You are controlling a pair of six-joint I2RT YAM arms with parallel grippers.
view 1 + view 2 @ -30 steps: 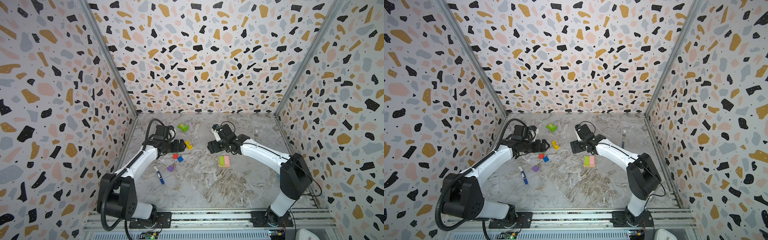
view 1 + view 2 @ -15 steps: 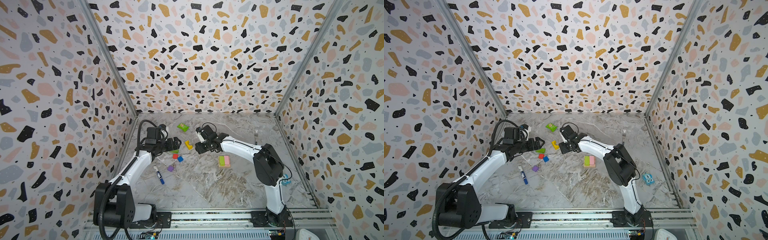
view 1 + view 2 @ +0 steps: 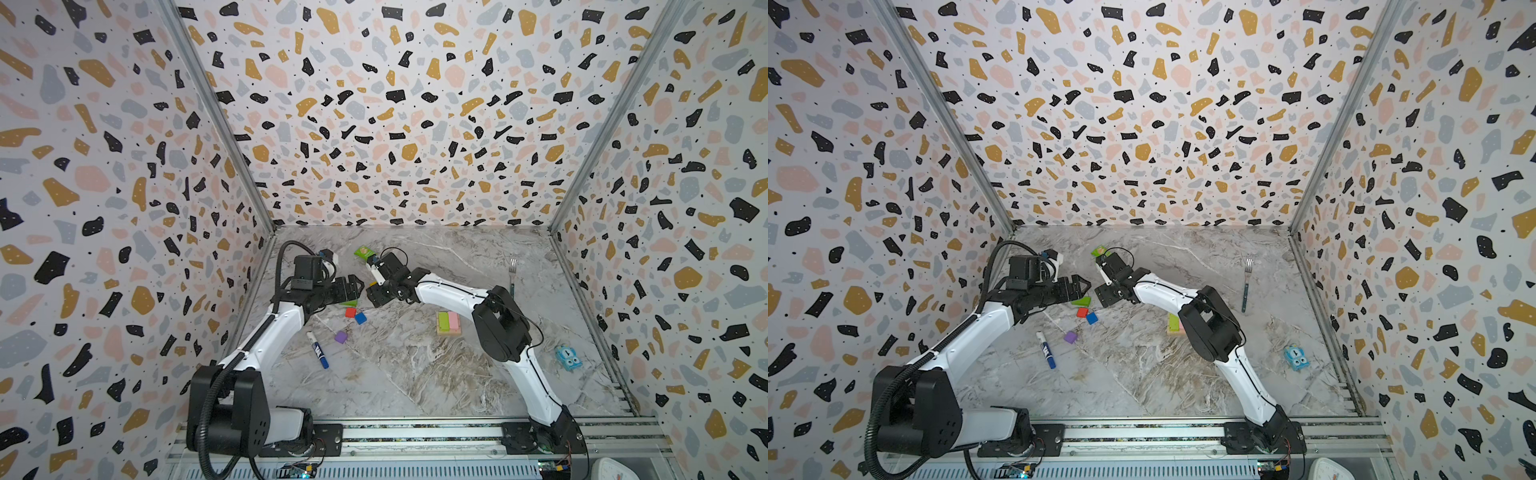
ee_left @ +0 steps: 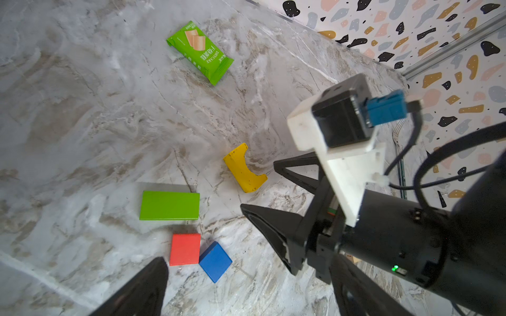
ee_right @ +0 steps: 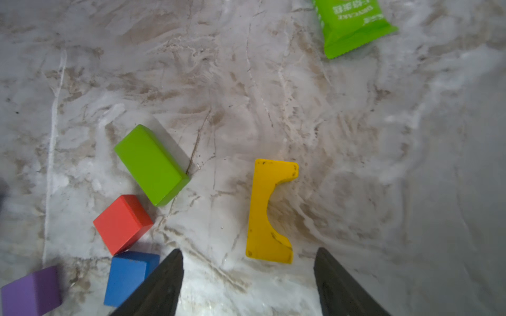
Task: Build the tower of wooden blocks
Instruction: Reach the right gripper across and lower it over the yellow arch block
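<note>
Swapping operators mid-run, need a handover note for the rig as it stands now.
Left gripper: open, empty, by the green wooden bar.
Right gripper: open, lined up on one end of the yellow notched wooden arch, no grip.
Done: tower has lime wooden bar and pink wooden bar on tan wooden bars.
Left: arch, green bar, red wooden cube, blue wooden cube, purple wooden cube, all unstacked.

Lighting bright, even and diffuse, from overhead. Shadows short and soft, as beside the lime bar [image 4: 169,205]. Faint glare on the marble tabletop [image 5: 356,136]. Both top views sharp; walls [image 3: 374,124] splayed by wide-angle distortion. Right wrist view slightly soft; purple cube [image 5: 30,291] blurred at the frame edge.
</note>
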